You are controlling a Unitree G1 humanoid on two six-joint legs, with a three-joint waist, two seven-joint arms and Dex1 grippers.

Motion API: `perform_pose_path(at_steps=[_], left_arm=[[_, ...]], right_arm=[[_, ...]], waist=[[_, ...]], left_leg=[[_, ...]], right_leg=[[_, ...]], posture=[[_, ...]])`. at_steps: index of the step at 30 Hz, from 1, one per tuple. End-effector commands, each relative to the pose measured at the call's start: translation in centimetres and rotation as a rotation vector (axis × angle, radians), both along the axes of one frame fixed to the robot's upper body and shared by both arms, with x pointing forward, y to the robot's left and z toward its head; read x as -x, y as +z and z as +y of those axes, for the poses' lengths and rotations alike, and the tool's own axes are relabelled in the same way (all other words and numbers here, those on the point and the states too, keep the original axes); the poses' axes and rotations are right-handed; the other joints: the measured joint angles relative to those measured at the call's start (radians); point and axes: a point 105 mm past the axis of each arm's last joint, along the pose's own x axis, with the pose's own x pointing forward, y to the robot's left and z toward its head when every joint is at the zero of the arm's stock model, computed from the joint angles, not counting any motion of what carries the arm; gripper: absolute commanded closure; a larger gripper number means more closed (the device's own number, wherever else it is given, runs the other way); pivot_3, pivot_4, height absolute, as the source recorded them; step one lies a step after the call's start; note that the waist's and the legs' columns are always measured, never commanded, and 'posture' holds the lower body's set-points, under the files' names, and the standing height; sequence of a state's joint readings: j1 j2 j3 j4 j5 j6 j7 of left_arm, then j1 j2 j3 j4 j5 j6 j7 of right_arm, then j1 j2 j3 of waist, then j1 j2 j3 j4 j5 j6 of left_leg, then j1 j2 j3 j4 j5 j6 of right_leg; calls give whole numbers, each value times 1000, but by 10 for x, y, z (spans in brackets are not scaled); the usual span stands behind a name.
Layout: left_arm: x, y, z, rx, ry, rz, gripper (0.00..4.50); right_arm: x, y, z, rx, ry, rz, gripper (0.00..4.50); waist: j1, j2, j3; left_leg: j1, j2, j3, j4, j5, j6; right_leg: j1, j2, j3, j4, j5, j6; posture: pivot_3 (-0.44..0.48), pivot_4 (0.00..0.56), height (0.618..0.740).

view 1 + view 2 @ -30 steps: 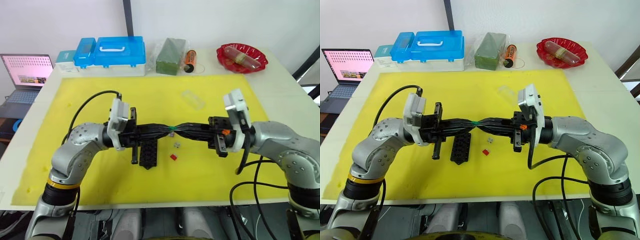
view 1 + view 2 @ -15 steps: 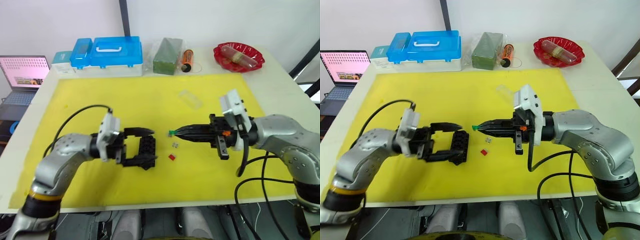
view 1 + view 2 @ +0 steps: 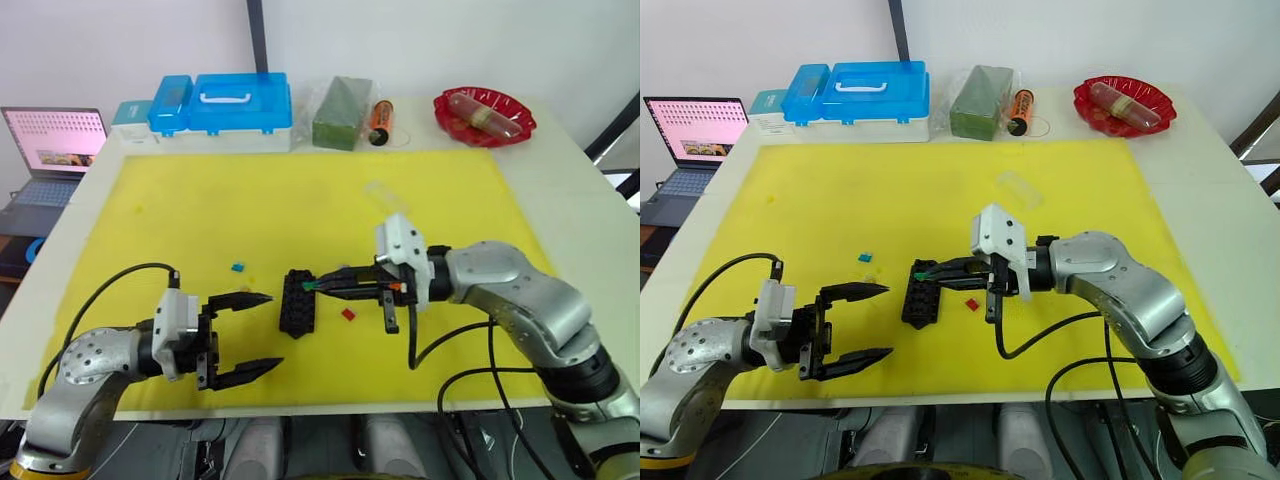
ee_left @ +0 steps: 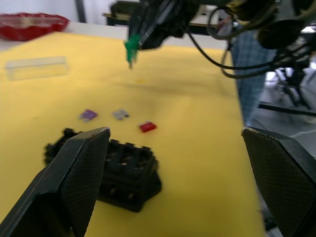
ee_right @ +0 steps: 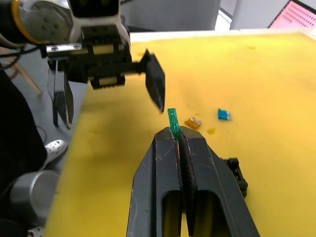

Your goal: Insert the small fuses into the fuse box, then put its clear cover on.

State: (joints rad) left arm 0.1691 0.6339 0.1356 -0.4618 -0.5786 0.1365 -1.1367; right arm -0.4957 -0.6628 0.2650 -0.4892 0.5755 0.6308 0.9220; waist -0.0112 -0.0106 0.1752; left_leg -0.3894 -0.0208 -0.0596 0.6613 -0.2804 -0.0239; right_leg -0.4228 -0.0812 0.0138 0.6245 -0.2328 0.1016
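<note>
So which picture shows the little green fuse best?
The right wrist view: the green fuse sticks up, pinched at the right hand's tips. The left wrist view shows it hanging above the mat. In the eye views it is a tiny speck over the fuse box.

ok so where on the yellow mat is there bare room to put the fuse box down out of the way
The far half of the yellow mat is bare, between the blue-lidded case and the fuse box, left of the clear cover. It is crowded mid-mat: blue fuse, red fuse, the right gripper holding the green fuse, the open left gripper.
</note>
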Motion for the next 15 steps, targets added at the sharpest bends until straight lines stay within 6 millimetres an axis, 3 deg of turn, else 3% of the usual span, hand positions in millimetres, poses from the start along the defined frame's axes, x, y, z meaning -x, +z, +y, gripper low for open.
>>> perform_pose_path(at_steps=[1, 8, 15], left_arm=[[-4, -1, 6, -5, 55, -53, 30], [-11, -15, 11, -10, 110, -69, 30], [-9, -20, 1, -2, 80, -73, 30]], right_arm=[[3, 2, 9, -14, 11, -52, 4500], [8, -6, 25, -11, 10, -51, 4500], [10, -13, 30, 15, -7, -61, 4500]], waist=[[0, 0, 0], [0, 0, 0], [0, 0, 0]], left_leg=[[0, 0, 0, 0, 0, 0], [0, 0, 0, 0, 0, 0], [0, 0, 0, 0, 0, 0]], right_leg=[[0, 0, 0, 0, 0, 0], [0, 0, 0, 0, 0, 0], [0, 0, 0, 0, 0, 0]], posture=[[0, 150, 740], [0, 150, 740], [0, 150, 740]])
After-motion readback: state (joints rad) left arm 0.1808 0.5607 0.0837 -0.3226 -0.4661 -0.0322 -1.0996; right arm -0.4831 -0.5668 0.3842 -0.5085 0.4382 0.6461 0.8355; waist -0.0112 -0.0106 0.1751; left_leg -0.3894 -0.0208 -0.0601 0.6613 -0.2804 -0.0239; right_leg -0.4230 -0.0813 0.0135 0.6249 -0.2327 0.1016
